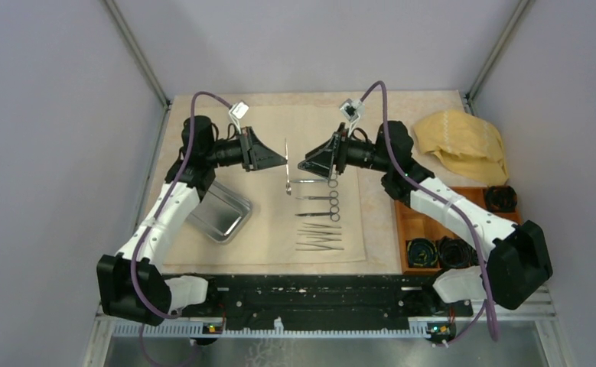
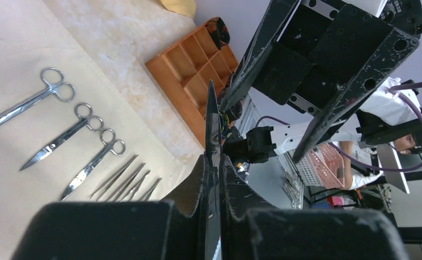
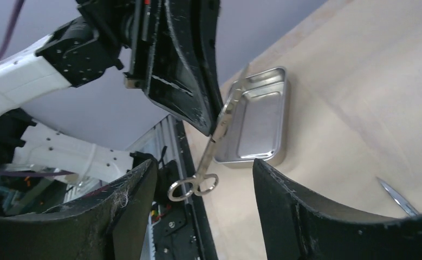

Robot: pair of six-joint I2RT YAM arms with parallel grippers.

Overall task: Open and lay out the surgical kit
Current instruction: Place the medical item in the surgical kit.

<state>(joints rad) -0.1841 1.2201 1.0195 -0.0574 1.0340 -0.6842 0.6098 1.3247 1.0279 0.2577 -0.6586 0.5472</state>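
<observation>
Left pincer (image 2: 213, 162) tight on dangling scissors (image 3: 213, 145), finger loops low, just before spread-apart right pincer (image 1: 307, 164).

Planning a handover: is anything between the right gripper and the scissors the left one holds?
Nothing visible. The open right gripper faces the scissors, held aloft by the left gripper, with only air between them.
</observation>
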